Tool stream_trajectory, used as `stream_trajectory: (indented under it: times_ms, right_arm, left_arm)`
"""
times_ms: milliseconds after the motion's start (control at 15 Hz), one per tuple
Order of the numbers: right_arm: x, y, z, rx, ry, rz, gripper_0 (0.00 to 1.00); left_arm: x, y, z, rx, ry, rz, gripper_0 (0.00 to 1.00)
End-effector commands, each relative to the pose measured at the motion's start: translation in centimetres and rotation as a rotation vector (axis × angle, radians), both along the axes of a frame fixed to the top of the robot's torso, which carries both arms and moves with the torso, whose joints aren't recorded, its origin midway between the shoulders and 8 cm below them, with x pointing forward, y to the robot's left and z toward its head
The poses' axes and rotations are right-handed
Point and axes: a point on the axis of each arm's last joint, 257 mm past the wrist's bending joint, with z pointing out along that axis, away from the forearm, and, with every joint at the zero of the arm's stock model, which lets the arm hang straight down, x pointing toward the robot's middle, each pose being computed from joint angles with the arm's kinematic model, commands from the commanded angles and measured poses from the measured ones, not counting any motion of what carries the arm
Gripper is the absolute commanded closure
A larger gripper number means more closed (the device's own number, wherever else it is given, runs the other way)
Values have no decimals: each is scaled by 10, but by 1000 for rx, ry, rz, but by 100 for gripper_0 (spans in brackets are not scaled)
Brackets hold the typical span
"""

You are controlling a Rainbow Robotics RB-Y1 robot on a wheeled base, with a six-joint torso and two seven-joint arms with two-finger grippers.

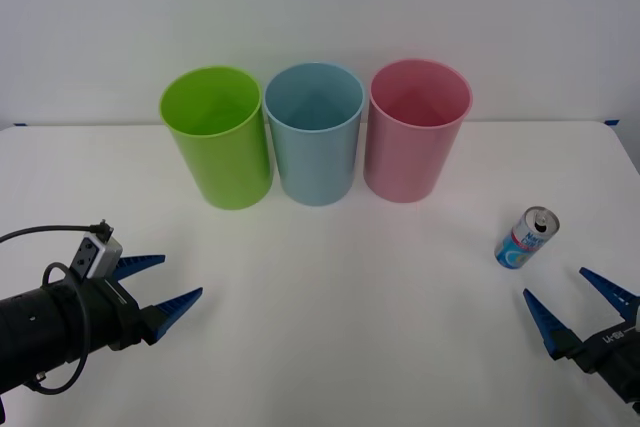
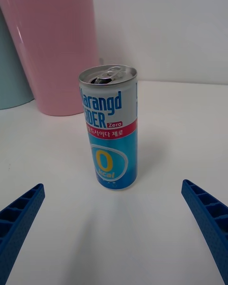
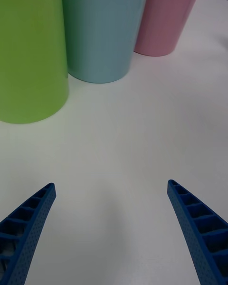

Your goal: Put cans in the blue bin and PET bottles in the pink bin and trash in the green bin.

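Note:
A slim blue and white can [image 1: 527, 238] [image 2: 109, 133] stands upright on the white table at the right, its silver top opened. My right gripper [image 1: 567, 297] [image 2: 114, 232] is open just in front of it, not touching. The green bin [image 1: 217, 135] [image 3: 28, 52], blue bin [image 1: 315, 131] [image 3: 102, 28] and pink bin [image 1: 415, 127] [image 2: 50, 42] [image 3: 166, 16] stand in a row at the back, left to right. My left gripper [image 1: 168, 283] [image 3: 111, 223] is open and empty at the front left, pointing toward the bins.
The white table [image 1: 340, 307] ends at a white wall behind the bins. A wide stretch of bare tabletop lies between the two arms and in front of the bins.

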Motion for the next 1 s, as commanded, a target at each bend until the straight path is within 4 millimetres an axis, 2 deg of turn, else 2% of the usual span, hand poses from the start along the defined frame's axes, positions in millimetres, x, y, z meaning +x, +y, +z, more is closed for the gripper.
stream_trajectory:
  times_ms: [67, 1000]
  right_arm:
    - [5, 4, -2, 6, -7, -22, 0]
    - [52, 27, 4, 32, -32, -97, 0]
  left_arm:
    - [0, 0, 0, 0, 0, 0, 20]
    - [0, 0, 0, 0, 0, 0, 21]
